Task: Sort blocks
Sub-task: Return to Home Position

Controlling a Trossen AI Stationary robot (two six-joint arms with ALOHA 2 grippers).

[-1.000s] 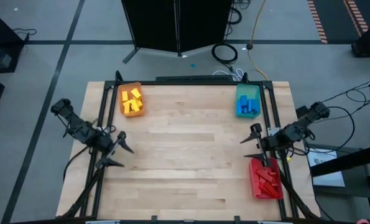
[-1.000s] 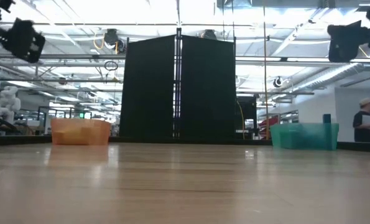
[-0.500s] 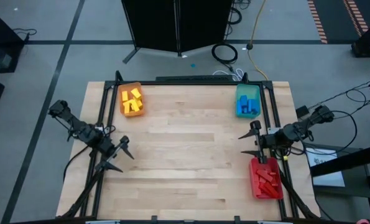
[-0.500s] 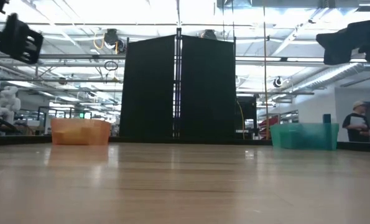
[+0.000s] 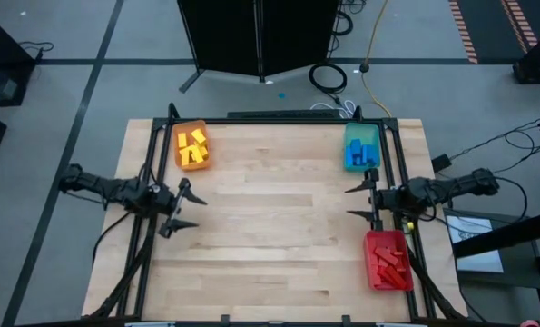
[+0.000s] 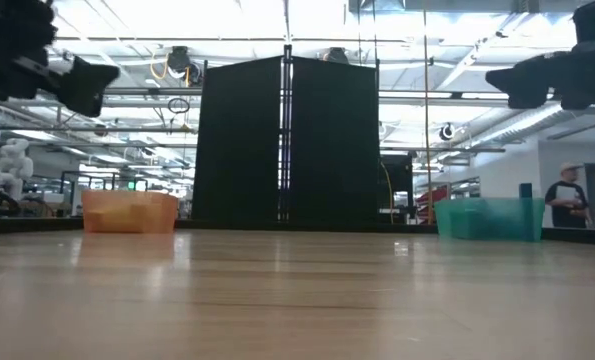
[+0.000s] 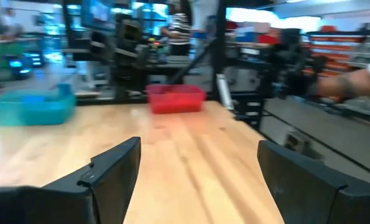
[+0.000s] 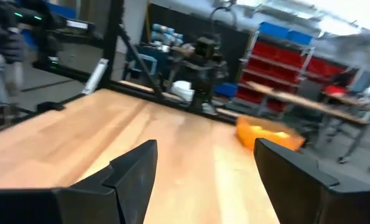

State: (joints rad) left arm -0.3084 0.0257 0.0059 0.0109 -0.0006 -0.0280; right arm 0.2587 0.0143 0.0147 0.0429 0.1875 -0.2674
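Now | left gripper is hanging open, empty | yellow blocks are lying in orange tray | right gripper is hanging open, empty | blue blocks in teal tray, red blocks in red tray | probably going home; next, both arms need tucking back.

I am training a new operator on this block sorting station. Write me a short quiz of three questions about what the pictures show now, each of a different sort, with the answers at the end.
1. True or false: the left gripper hovers over the left side of the table and holds nothing.
2. Multiple choice: the blocks in the teal tray are: A. yellow, B. blue, C. red.
3. Fill in: the right gripper is ___ (open or shut).

Key: 1. true; 2. B; 3. open.
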